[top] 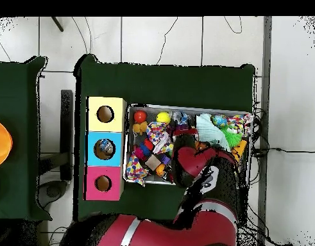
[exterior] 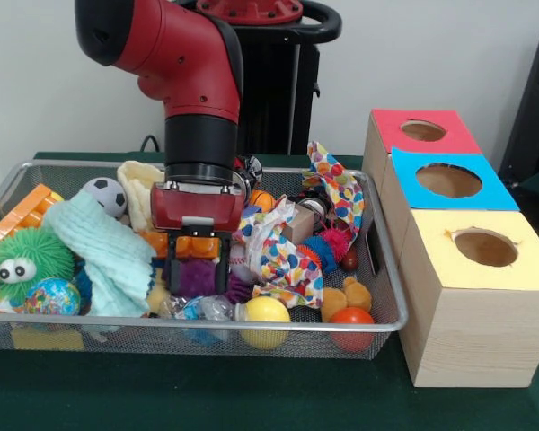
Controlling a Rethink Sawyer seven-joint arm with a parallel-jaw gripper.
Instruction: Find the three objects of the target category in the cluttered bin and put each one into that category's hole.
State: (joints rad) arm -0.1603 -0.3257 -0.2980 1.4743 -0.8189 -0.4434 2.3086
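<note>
The wire mesh bin (exterior: 72, 165) is full of toys and cloths. My gripper (exterior: 198, 289) is low in the bin's front middle. Its black fingers (exterior: 172, 274) stand apart, open, on either side of a purple toy (exterior: 198, 277). A crushed clear plastic bottle with a blue label (exterior: 205, 308) lies just below the fingertips against the front rim. It also shows in the overhead view (top: 180, 117). In the overhead view the arm (top: 199, 160) partly hides the gripper. Something clear with blue shows inside the blue box's hole (top: 105, 148). No other bottle shows.
Three wooden boxes stand beside the bin, topped red (exterior: 423, 131), blue (exterior: 448, 180) and yellow (exterior: 485, 247), each with a round hole. A yellow ball (exterior: 266, 311), a red ball (exterior: 352, 317), a mint cloth (exterior: 103, 251), a patterned cloth (exterior: 283, 256) and a green fuzzy toy (exterior: 27, 260) crowd the bin.
</note>
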